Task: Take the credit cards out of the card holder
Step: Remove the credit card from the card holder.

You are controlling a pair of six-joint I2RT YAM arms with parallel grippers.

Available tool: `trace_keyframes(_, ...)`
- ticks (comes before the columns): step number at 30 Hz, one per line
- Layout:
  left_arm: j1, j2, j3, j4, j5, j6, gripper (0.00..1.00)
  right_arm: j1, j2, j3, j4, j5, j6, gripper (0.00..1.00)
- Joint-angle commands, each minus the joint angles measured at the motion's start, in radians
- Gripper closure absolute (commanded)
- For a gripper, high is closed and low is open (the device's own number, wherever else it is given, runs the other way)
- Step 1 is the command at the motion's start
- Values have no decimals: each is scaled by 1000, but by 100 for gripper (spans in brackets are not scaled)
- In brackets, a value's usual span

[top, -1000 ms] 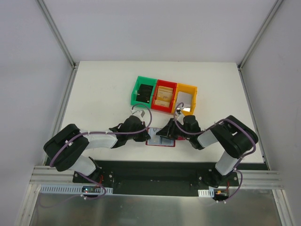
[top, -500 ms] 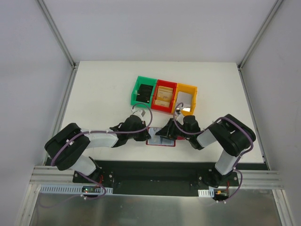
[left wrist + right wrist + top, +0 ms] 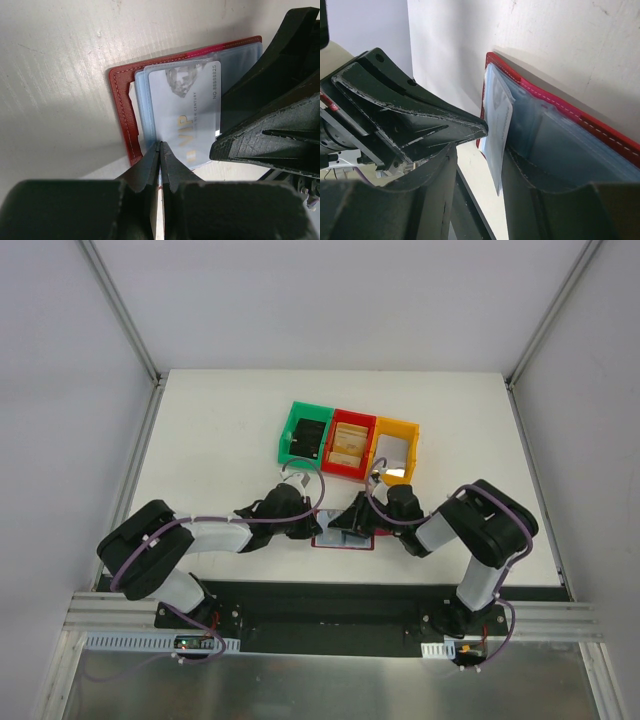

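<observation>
The dark red card holder (image 3: 345, 541) lies open on the table near the front edge. Its red border (image 3: 122, 110) and grey-blue sleeves show in both wrist views (image 3: 600, 125). A pale VIP credit card (image 3: 187, 110) sticks out of the left sleeve and stands tilted up on edge (image 3: 499, 130). My left gripper (image 3: 312, 527) is shut, its tips (image 3: 160, 145) pinching the card's lower left edge. My right gripper (image 3: 346, 525) is open (image 3: 480, 155) and straddles the card. Its right finger (image 3: 545, 200) rests on the holder's sleeve.
Three small bins stand in a row behind the holder: green (image 3: 303, 435), red (image 3: 348, 445) and yellow (image 3: 396, 450). The black mounting rail (image 3: 330, 602) runs along the table's near edge. White walls enclose the table on both sides.
My right gripper has barely moved over the holder. The left gripper and the holder have stayed put.
</observation>
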Motion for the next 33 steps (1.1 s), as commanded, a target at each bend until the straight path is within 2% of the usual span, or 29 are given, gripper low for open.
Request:
trace_keyframes(1, 2, 40, -9, -30, 17, 1, 100, 13, 7, 29, 76, -28, 10, 58)
trace_keyframes(28, 13, 5, -27, -84, -61, 4, 100, -23, -54, -21, 83, -41, 15, 66)
trace_keyframes(33, 13, 8, -24, -82, -48, 6, 100, -23, -54, -9, 83, -51, 18, 64)
